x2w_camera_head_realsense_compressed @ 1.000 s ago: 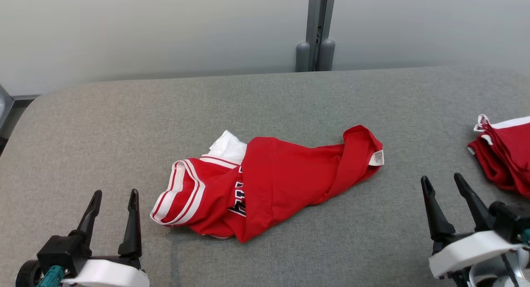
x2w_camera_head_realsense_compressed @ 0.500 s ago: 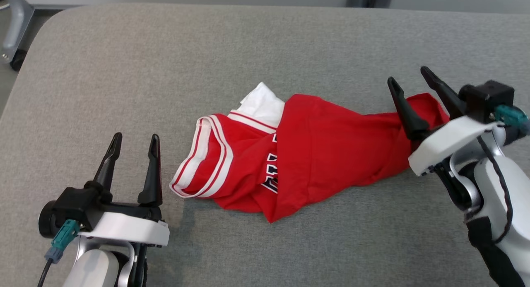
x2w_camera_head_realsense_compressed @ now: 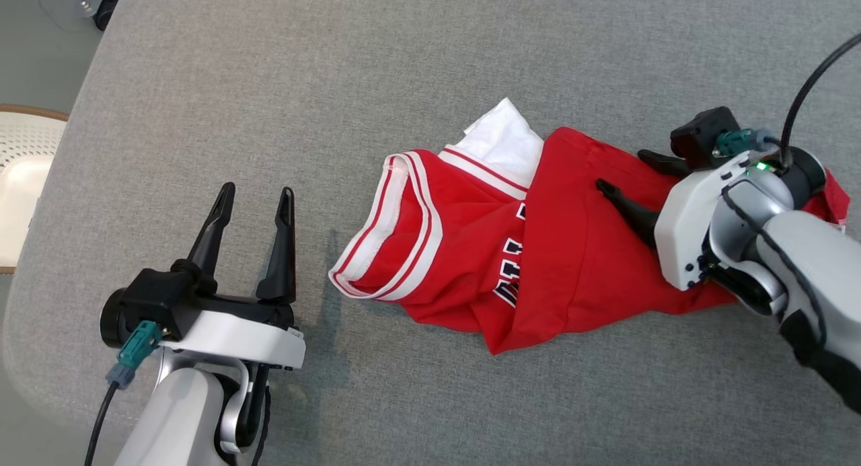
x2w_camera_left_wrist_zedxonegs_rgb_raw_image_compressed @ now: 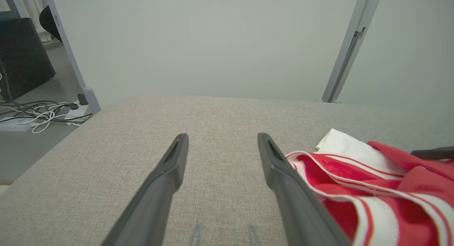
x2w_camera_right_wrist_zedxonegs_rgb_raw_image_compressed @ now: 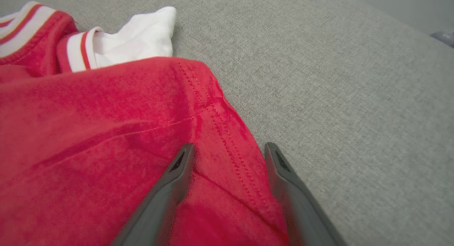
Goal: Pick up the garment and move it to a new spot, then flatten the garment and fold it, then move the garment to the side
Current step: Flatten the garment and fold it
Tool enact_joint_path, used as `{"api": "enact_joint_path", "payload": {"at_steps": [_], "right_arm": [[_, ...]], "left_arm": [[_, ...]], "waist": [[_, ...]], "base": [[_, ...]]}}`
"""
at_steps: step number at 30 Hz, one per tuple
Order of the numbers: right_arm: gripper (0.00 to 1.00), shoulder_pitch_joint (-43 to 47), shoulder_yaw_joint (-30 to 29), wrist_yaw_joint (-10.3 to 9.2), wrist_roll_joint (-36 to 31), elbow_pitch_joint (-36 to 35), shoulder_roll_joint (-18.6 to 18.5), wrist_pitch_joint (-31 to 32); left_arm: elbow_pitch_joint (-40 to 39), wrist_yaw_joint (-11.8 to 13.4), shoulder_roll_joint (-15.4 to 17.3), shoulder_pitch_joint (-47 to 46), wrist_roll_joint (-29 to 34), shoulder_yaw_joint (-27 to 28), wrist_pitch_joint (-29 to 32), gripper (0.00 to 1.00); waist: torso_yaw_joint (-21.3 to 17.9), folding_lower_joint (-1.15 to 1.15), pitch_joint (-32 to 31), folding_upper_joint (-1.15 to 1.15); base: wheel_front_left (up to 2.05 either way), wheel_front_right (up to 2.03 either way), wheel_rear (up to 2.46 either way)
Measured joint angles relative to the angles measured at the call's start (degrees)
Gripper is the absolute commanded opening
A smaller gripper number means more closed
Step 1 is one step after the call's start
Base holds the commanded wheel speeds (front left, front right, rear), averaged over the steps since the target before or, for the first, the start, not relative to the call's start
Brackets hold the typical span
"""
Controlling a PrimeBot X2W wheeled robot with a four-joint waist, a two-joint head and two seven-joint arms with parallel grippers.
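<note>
Holding its post on the left, the left claw (x2w_camera_head_realsense_compressed: 258, 190) stands wide with nothing between its fingers, hovering over bare worktop (x2w_camera_head_realsense_compressed: 269, 83) much as it did a second ago. Just off its right finger, near but not touching, is the striped trim (x2w_camera_head_realsense_compressed: 377, 244) of the garment (x2w_camera_head_realsense_compressed: 572, 264), which lies crumpled ahead and to the right of that claw and well short of flat. The heap keeps the same shape as before, white patch (x2w_camera_head_realsense_compressed: 504, 133) poking out on the far side, lettering half buried in a fold. The whole scene has slid across the head view, but that is the camera dipping, not the cloth moving.

Now the real news, over on the right! The right claw (x2w_camera_head_realsense_compressed: 620, 168) sat clear of the garment a second ago, reached its right end half a second back, and now it is over the red body itself. It is spread wide, gripping nothing yet. The right wrist view shows the stitched hem (x2w_camera_right_wrist_zedxonegs_rgb_raw_image_compressed: 220, 132) running between its two fingers, one finger over red cloth and the other at the edge where cloth meets worktop.

My read: this is the approach for a pick-up. A close on that hem looks like the next call, with a single thin layer the likely catch, while moving, flattening and folding all lie ahead
</note>
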Motion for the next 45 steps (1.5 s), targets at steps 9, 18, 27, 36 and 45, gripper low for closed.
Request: {"api": "enact_joint_path", "payload": {"at_steps": [9, 18, 27, 36, 45], "right_arm": [[0.0, -4.7, 7.88, 0.01, 7.47, 1.63, -3.11, -2.05], [0.0, -9.12, 7.58, 0.01, 8.43, 1.69, -3.65, -12.48], [0.0, 0.86, -2.09, 0.01, 6.57, -3.6, -4.86, -23.48], [0.0, 29.38, -21.63, 0.0, 6.36, -5.92, -1.52, -26.18], [0.42, 39.68, -26.89, 0.0, 5.32, -4.72, 7.53, -25.84]], "left_arm": [[0.2, -1.64, -1.74, 0.01, 1.71, 2.25, -0.07, 1.0], [0.38, -2.45, -2.35, 1.13, 3.33, 4.58, -0.08, 1.0], [0.32, -2.67, -1.6, 4.11, 4.13, 6.67, -0.08, 1.0], [-0.59, -2.16, -0.42, 7.01, 4.13, 7.55, 0.13, 1.0], [-2.58, -1.35, 0.53, 7.87, 4.08, 7.78, 1.63, 1.0]], "waist": [[-0.45, 0.0, -0.33, 0.0], [-2.6, 0.0, -2.38, 0.0], [-6.65, 0.0, -5.72, 0.0], [-11.25, 0.0, -9.15, 0.0], [-13.78, 0.0, -9.76, 0.0]], "base": [[0.0, 0.0, 0.0], [0.0, 0.0, 0.0], [0.0, 0.0, 0.0], [0.0, 0.0, 0.0], [0.0, 0.0, 0.0]]}}
